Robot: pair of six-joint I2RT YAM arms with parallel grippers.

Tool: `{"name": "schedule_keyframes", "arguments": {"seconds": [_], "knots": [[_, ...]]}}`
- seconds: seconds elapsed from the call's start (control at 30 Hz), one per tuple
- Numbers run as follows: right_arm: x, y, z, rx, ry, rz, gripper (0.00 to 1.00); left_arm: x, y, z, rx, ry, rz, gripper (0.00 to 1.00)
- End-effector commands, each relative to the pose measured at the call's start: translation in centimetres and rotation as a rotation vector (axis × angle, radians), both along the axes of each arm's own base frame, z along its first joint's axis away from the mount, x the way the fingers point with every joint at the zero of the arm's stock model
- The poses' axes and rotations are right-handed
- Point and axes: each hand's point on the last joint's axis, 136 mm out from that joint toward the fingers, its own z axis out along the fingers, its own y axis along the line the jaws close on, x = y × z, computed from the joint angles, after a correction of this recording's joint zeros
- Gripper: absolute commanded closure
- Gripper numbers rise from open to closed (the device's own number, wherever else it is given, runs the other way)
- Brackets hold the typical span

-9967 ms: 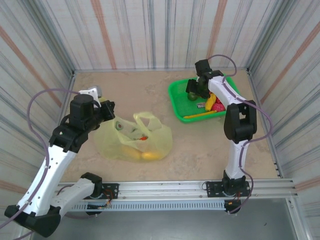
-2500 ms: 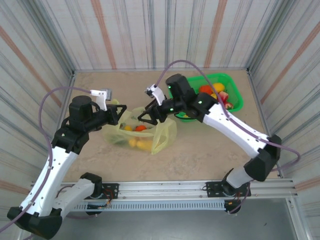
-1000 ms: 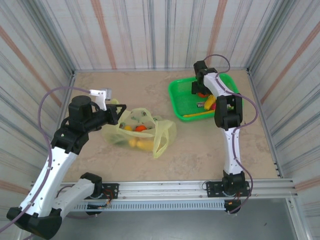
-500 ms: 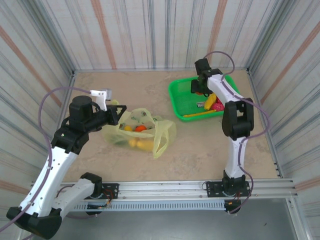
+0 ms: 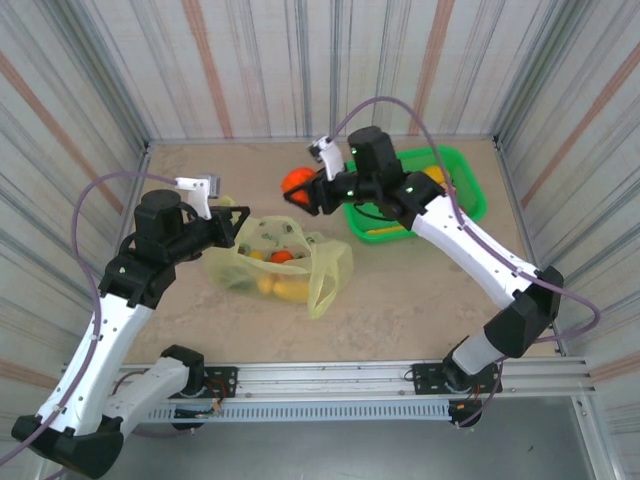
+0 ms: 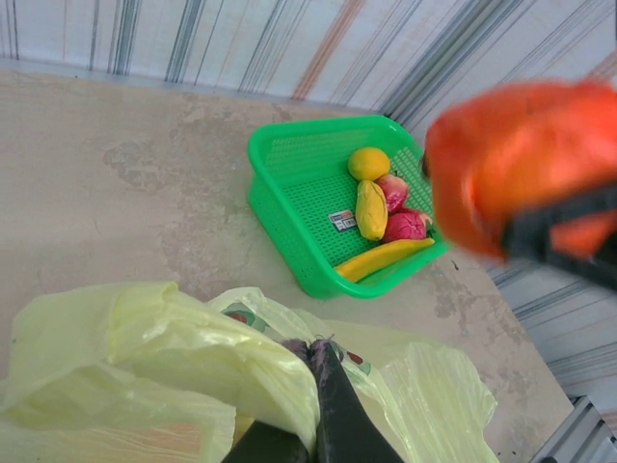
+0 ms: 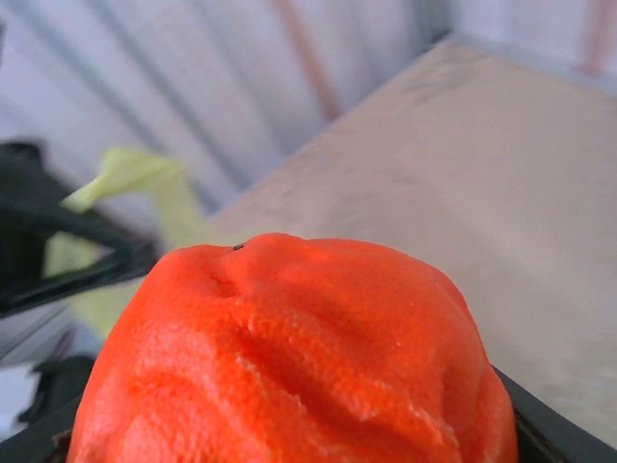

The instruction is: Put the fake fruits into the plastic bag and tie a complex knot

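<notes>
The plastic bag [image 5: 322,268] lies crumpled on the table left of centre, with an orange-red fruit [image 5: 285,257] and yellow fruits [image 5: 288,290] inside. My left gripper [image 5: 235,228] is shut on the bag's upper edge [image 6: 241,357], its dark fingers [image 6: 333,395] pinching the film. My right gripper [image 5: 300,188] hovers between the basket and the bag, shut on a round orange fruit [image 7: 289,357], which appears blurred in the left wrist view [image 6: 521,174]. The bright green basket [image 6: 289,183] holds a banana [image 6: 386,256], a lemon [image 6: 369,162] and pink fruits [image 6: 405,225].
The basket's rim [image 5: 472,185] sits at the back right, partly under the right arm. Striped walls close the table on three sides. Bare beige tabletop [image 5: 400,300] lies in front of the bag and basket.
My right arm has swung left out of the basket, carrying the orange fruit toward the bag. The left gripper and the bag have stayed put.
</notes>
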Motion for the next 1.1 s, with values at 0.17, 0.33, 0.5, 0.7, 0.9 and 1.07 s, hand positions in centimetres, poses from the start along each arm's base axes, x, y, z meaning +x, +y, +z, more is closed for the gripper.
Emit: {"name": "schedule_keyframes", "arguments": {"seconds": [0.17, 0.33, 0.5, 0.7, 0.9, 1.07], "knots": [[-4.3, 5.1, -9.4, -0.116, 0.176, 0.215, 0.37, -0.6, 0.2, 1.4, -0.011, -0.026, 0.006, 1.0], [-4.1, 6.8, -13.0, -0.216, 0.202, 0.198, 0.38, -0.9, 0.1, 1.7, -0.024, -0.027, -0.002, 1.0], [-4.0, 7.8, -14.8, -0.282, 0.223, 0.182, 0.28, -1.0, 0.1, 1.7, -0.028, -0.028, -0.004, 1.0], [-4.3, 7.3, -14.2, -0.29, 0.18, 0.172, 0.17, -1.0, 0.2, 1.5, -0.021, -0.028, 0.001, 1.0], [-4.6, 6.4, -12.6, -0.278, 0.152, 0.167, 0.19, -0.9, 0.2, 1.4, -0.024, -0.026, 0.004, 1.0], [-4.2, 4.8, -9.1, -0.204, 0.121, 0.14, 0.28, -0.8, 0.2, 1.4, -0.02, -0.028, 0.003, 1.0]]}}
